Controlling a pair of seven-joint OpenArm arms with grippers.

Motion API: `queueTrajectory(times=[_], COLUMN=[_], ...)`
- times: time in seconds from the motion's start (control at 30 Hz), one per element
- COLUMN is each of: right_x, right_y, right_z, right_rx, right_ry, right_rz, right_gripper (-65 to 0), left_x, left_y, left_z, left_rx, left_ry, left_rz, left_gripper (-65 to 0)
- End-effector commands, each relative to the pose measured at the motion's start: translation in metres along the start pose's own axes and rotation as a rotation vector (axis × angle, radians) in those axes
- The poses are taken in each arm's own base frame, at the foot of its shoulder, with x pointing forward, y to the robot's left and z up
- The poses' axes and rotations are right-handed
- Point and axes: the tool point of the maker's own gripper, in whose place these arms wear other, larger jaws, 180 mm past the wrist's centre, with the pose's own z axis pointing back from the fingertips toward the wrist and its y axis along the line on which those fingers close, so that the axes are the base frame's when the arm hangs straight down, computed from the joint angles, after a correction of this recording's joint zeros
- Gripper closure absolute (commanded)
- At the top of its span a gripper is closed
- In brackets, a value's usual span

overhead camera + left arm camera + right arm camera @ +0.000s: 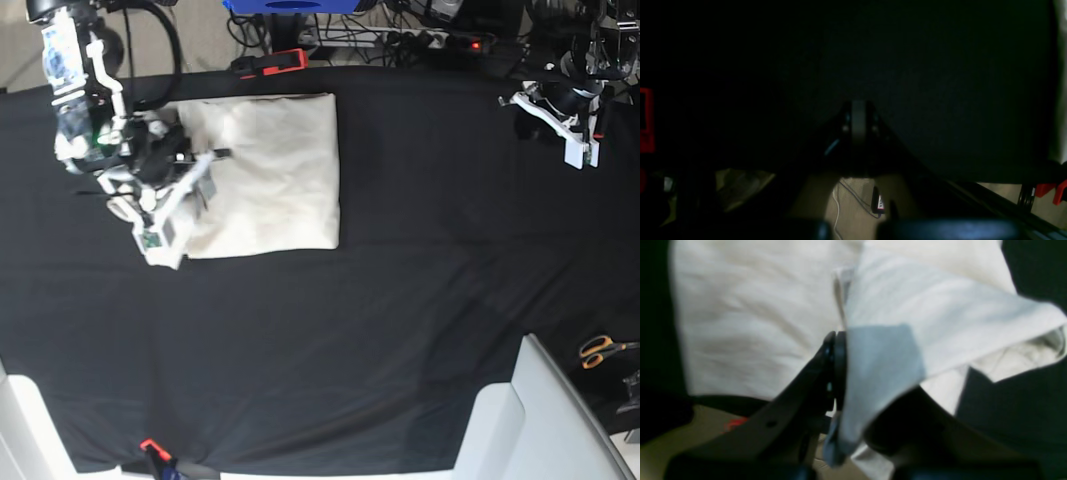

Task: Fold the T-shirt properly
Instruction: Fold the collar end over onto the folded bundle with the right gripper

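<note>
The cream T-shirt (270, 165) lies as a rough rectangle on the black tablecloth (400, 280) at the back left. My right gripper (208, 160) is at the shirt's left edge. In the right wrist view it (837, 350) is shut on a lifted flap of the T-shirt (907, 306), which drapes to the right over the rest of the cloth. My left gripper (535, 105) is far off at the back right, away from the shirt. In the dark left wrist view its fingers (858, 116) are pressed together with nothing between them, over bare black cloth.
Orange-handled scissors (600, 350) lie beyond the table's right edge. A white block (520, 420) stands at the front right. A red clamp (275, 62) holds the cloth at the back edge, and another clamp (150, 447) at the front edge.
</note>
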Motion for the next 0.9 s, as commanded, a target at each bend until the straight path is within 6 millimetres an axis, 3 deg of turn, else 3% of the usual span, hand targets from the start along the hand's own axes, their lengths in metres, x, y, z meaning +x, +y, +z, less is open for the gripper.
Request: queueTrajectory(times=[0.0, 0.27, 0.57, 0.87], right_x=[0.011, 0.010, -0.004, -0.003], right_y=[0.002, 0.034, 0.071, 0.093], right_z=[0.004, -0.003, -0.017, -0.017], right_rx=[0.000, -0.009, -0.040, -0.095], right_ry=[-0.036, -0.043, 0.011, -0.048], right_rz=[0.003, -0.055, -0.056, 0.048], right_gripper=[-0.3, -0.3, -0.3, -0.2], left_x=[0.011, 0.011, 0.007, 0.007], left_y=[-0.001, -0.002, 0.000, 0.000], left_z=[0.003, 0.002, 0.002, 0.002], left_rx=[-0.010, -0.013, -0.008, -0.007], left_ry=[-0.032, -0.033, -0.023, -0.022], left_rz=[-0.017, -0.017, -0.015, -0.015], left_gripper=[0.0, 0.0, 0.0, 0.0])
